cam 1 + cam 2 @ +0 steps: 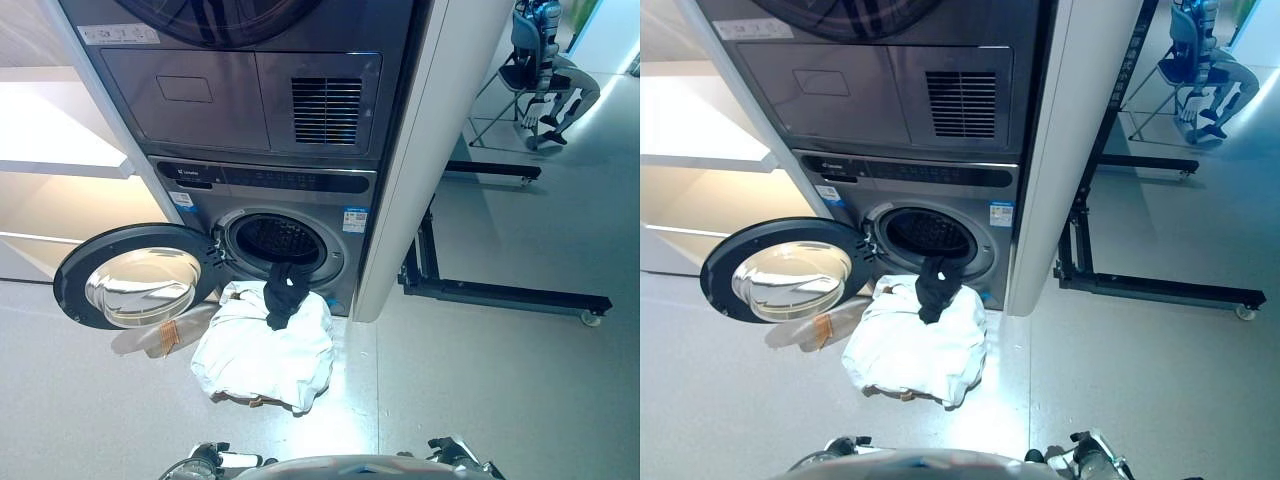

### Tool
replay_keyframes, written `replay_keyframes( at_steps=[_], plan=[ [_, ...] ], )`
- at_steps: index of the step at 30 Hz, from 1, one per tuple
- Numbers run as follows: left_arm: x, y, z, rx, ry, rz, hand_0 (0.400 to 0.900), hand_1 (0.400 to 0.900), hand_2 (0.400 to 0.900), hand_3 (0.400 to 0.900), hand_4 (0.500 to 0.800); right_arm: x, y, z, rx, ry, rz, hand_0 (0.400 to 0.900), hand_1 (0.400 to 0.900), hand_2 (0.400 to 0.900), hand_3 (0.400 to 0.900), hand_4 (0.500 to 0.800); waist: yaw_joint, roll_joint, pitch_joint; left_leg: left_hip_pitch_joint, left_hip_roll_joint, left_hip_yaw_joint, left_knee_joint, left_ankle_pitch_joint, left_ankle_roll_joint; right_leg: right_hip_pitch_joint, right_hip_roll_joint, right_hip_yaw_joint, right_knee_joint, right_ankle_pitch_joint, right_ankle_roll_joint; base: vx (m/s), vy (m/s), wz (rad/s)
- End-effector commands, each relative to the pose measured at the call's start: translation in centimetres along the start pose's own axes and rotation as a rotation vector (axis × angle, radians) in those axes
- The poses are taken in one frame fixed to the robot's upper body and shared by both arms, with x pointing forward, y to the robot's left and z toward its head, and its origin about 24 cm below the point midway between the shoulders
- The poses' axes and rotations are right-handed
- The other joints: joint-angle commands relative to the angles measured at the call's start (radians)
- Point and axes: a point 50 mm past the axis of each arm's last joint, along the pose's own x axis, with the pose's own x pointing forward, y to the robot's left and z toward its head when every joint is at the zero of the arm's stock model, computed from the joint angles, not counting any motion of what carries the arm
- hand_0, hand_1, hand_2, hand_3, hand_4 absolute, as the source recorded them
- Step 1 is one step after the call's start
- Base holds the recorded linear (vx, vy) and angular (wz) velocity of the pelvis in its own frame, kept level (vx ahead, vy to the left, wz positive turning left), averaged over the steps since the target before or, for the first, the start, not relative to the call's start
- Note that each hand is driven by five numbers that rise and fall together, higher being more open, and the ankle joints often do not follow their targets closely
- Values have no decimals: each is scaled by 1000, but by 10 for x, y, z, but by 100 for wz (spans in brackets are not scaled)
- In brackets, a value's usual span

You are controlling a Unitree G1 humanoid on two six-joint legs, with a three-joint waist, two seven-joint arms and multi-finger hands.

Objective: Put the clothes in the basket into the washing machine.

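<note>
The front-loading washing machine [330, 190] stands ahead with its round door [135, 278] swung open to the left and the dark drum [280, 240] showing. A black garment [283, 292] hangs from the drum's lower rim down onto a heap of white cloth [265, 345] on the floor in front. The white cloth covers the basket, of which only a brown edge [250, 399] shows underneath. Only slivers of my left hand [205, 460] and right hand [455, 452] show at the bottom edge, well short of the heap.
A dryer [250, 90] is stacked above the washer. A white panel [420, 150] flanks the machine on the right, with a black wheeled frame [500, 292] behind it. A pale bag [160, 338] lies under the door. White shelves [60, 150] are on the left.
</note>
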Motion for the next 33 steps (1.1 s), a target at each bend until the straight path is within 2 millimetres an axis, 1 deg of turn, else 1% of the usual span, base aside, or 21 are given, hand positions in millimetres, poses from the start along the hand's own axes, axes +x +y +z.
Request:
replay_keyframes(
  at_steps=[1,13,19,25,27,29,30,31,33],
  plan=[
    [2,6,4,-40,41,37,900,900,900,900,800,3,-7,11,-41,-6,-36,900,900,900,900,800,-7,-50,-1,13,-62,50,0,-91,65,8,-9,52,19,-22,20,0,0,0],
    [2,7,6,-68,23,36,900,900,900,900,800,2,-6,11,-33,-6,-27,900,900,900,900,800,-6,-53,6,9,-60,47,1,-90,66,3,-2,52,22,-24,18,0,-19,-1],
    [2,7,9,-96,19,19,900,900,900,900,800,3,-7,15,-24,-14,-31,900,900,900,900,800,-11,-51,20,-2,-48,47,1,-85,61,-11,10,62,23,-26,11,-5,-78,-6],
    [2,6,15,-179,12,11,900,900,900,900,800,3,-11,21,-6,-26,-41,900,900,900,900,800,-19,-46,35,-18,-32,43,9,-76,54,-29,29,75,30,-30,-4,-11,-108,-5],
    [2,5,16,-255,18,17,900,900,900,900,800,4,-13,21,-1,-23,-50,900,900,900,900,800,-23,-45,42,-21,-21,36,23,-71,46,-32,47,85,32,-35,-18,32,-139,-1],
    [2,5,17,-310,18,21,900,900,900,900,800,4,-16,21,2,-20,-56,900,900,900,900,800,-26,-55,52,-52,-8,36,103,-85,34,-43,50,82,41,-33,-31,11,-121,0],
    [2,5,18,-333,15,25,900,900,900,900,800,4,-17,22,-1,-22,-58,900,900,900,900,800,-27,-65,58,-72,-7,36,167,-102,34,-54,44,80,48,-29,-39,-8,-111,-3],
    [2,5,18,-366,14,31,900,900,900,900,800,4,-20,22,-10,-25,-63,900,900,900,900,800,-29,-80,69,-110,-6,35,264,-125,37,-68,34,81,62,-26,-50,-9,-106,-9],
    [2,6,16,-404,18,29,900,900,900,900,800,5,-24,21,-27,-24,-74,900,900,900,900,800,-25,-88,90,-185,-3,27,408,-83,32,-80,32,81,76,-21,-67,17,-77,-18]
  ],
)
